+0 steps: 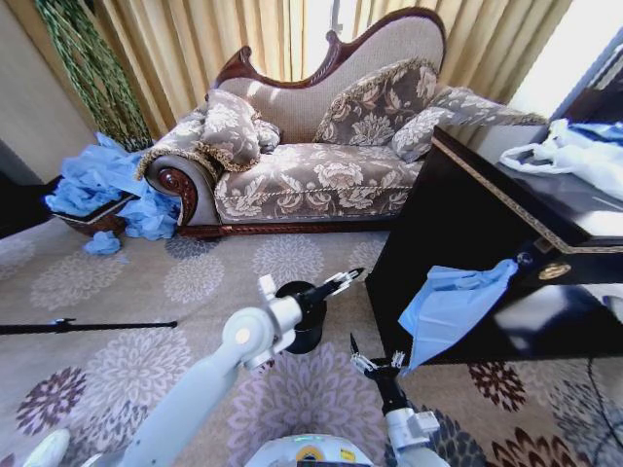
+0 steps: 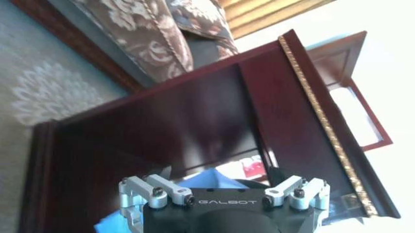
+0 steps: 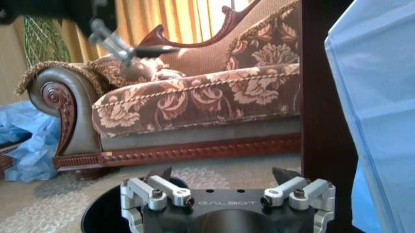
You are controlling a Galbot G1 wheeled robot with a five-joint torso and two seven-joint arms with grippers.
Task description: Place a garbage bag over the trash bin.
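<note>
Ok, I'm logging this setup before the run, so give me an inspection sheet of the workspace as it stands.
Surface: patterned carpet, bin standing on it.
Job's things: black bin unlined, between the arms; blue bag hanging off the dark cabinet.
Clutter: heap of blue bags by the sofa's end; white bag on the cabinet top.
Grippers: left pincer open, above the bin; right pincer open, low beside the bag.
Cables: thin one on the carpet at far right.
Surroundings: floral sofa, curtains, black rod on the floor.
</note>
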